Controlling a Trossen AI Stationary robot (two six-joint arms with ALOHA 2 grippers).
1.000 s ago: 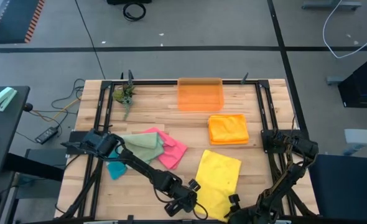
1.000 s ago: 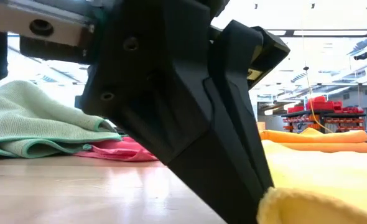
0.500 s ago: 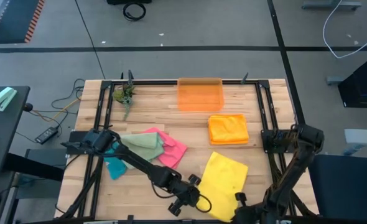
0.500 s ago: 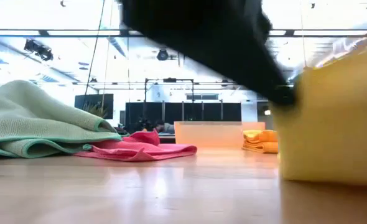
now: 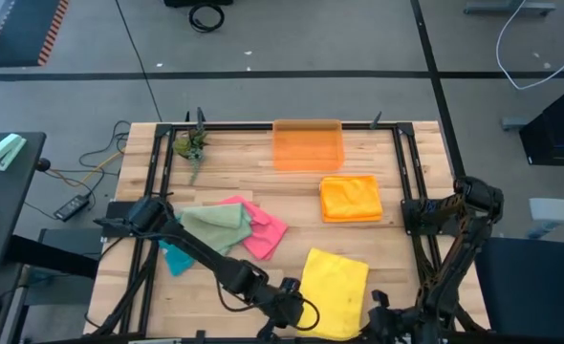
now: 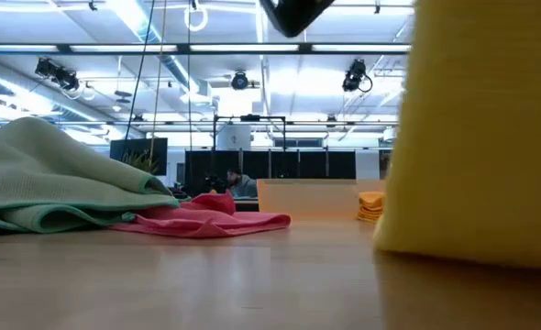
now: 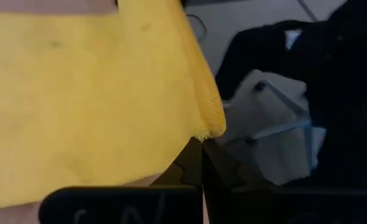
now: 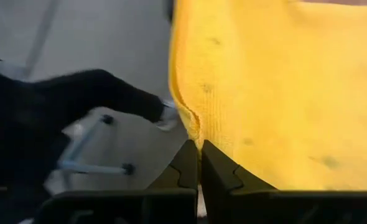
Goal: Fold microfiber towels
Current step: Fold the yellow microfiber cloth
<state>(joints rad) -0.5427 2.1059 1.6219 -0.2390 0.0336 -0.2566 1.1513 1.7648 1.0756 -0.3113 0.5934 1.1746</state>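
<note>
Yellow towel (image 5: pixel 335 291) lifted by near corners, hanging upright, both arms' jaws clenched on its edge

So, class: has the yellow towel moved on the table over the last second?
Yes. In the high view the yellow towel has squared up and its far edge has pulled back from the folded orange towel, toward the table's near edge.

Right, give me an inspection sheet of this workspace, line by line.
Surface: wooden table in a black frame.
Job's things: yellow towel at the front edge; folded orange towel; green towel, pink towel and teal towel heaped together.
Clutter: orange bin; small plant.
Grippers: left gripper and right gripper each shut on a corner of the yellow towel.
Cables: wires off the left edge.
Surroundings: grey floor.
</note>
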